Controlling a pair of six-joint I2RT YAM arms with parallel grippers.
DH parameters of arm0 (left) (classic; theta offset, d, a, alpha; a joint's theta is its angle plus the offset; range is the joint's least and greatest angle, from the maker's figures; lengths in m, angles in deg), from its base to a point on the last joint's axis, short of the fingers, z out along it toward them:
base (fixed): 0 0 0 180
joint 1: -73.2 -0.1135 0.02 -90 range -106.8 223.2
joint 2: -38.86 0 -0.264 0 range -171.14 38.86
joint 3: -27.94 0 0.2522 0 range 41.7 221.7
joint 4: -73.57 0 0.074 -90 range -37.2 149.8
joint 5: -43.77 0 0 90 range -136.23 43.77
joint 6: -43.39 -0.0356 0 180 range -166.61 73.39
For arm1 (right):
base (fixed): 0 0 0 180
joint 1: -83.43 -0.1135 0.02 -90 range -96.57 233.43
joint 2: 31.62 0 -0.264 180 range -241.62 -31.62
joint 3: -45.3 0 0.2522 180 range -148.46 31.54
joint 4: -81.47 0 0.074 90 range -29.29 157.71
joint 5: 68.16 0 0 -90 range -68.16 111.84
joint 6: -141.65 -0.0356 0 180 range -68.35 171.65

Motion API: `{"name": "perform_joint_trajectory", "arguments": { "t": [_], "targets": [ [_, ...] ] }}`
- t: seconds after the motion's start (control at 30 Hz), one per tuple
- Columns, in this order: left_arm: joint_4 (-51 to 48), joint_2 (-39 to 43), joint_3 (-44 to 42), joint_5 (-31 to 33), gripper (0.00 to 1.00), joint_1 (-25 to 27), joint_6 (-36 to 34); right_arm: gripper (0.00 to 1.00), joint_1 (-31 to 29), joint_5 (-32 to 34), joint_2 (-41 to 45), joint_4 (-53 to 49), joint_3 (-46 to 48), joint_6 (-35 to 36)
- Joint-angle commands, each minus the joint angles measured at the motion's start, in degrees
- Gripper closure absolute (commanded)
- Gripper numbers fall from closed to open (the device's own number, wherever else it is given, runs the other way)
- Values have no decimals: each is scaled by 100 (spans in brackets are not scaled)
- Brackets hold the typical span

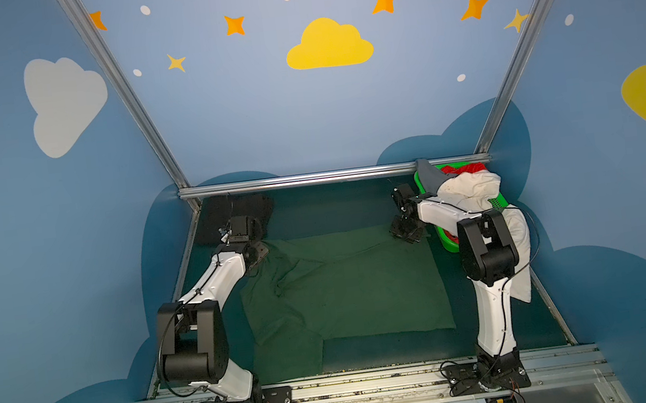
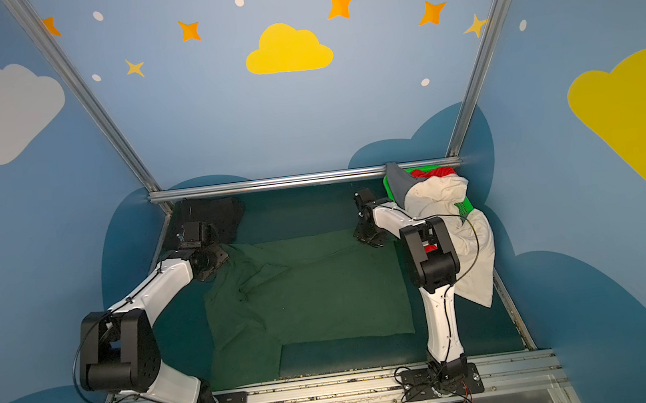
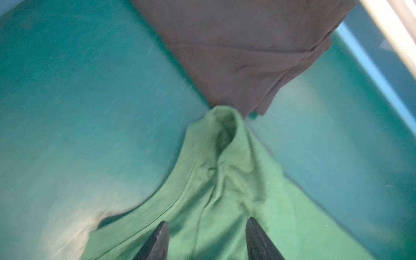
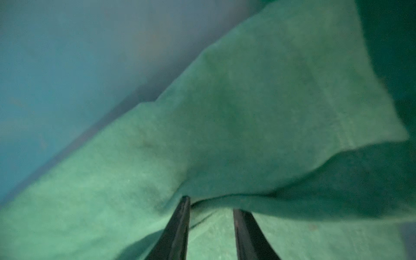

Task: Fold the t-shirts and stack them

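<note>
My dark green t-shirt (image 1: 345, 292) lies spread in the middle of the counter (image 1: 394, 353), with one flap reaching toward the near left. At its far left corner my left hand (image 3: 207, 221) is half open above the bunched cloth and holds nothing. At its far right corner my right hand (image 4: 211, 204) is a bit open too, with a fold of the shirt between its fingers, not squeezed. Far left lies the folded black t-shirt (image 1: 251, 209). Far right, the green basket (image 1: 496, 202) holds a grey t-shirt (image 1: 429, 179), a red t-shirt (image 1: 472, 168) and a cream-white t-shirt (image 1: 470, 188) that spills over its near side.
</note>
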Motion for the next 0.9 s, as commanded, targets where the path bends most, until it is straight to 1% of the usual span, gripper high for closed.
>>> {"name": "perform_joint_trajectory", "arguments": {
  "t": [0.0, 0.07, 0.13, 0.3, 0.5, 0.63, 0.7, 0.8, 0.87],
  "targets": [
    [-145, 87, -167, -108, 46, -17, -61, 66, 161, 139, -392, -148, -383, 114],
    [-199, 48, -181, -249, 47, -12, -62, 67, 227, 103, -468, -303, -613, 140],
    [-203, 50, -200, -319, 48, 29, -76, 67, 239, 11, -428, -306, -576, 154],
    [-139, 80, -186, -441, 48, 224, -79, 67, 239, -198, -167, -34, 69, 53],
    [-167, 59, 93, -657, 48, 728, -217, 65, 195, -386, 372, 101, 853, 106],
    [-121, -38, 225, -619, 47, 1037, -275, 65, 183, -409, 703, 132, 1191, 197],
    [-87, -123, 279, -654, 47, 1178, -329, 63, 185, -364, 793, 69, 1270, 256],
    [-125, -294, 397, -535, 45, 1441, -400, 59, 190, -452, 975, -14, 1393, 329],
    [-136, -419, 471, -505, 45, 1583, -476, 55, 185, -525, 1203, 42, 1569, 335]
  ]
}}
